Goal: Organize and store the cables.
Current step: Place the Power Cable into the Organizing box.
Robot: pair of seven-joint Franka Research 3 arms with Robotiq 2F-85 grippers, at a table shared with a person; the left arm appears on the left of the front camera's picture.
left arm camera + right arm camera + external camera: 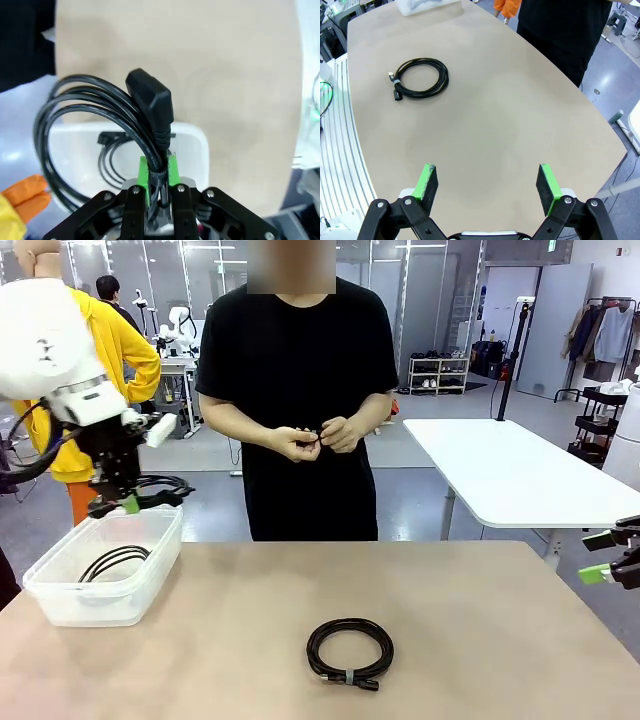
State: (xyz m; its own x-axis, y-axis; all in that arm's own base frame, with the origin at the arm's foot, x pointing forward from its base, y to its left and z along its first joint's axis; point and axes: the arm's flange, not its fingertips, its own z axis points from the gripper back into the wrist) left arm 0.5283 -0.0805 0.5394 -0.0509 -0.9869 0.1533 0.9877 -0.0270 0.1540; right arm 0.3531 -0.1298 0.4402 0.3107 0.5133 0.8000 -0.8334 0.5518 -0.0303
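Observation:
My left gripper hangs above the back edge of the clear plastic bin, shut on a coiled black cable. In the left wrist view that cable loops up from between the green pads, its plug on top. Another coiled cable lies inside the bin. A third coiled cable with a grey tie rests on the table near the front middle, also seen as a coil in the right wrist view. My right gripper stands open at the table's right edge, its jaws empty.
A person in black stands at the far side, both hands together at waist height holding something small. A white table stands behind on the right. The tan tabletop is bare between the bin and the coil.

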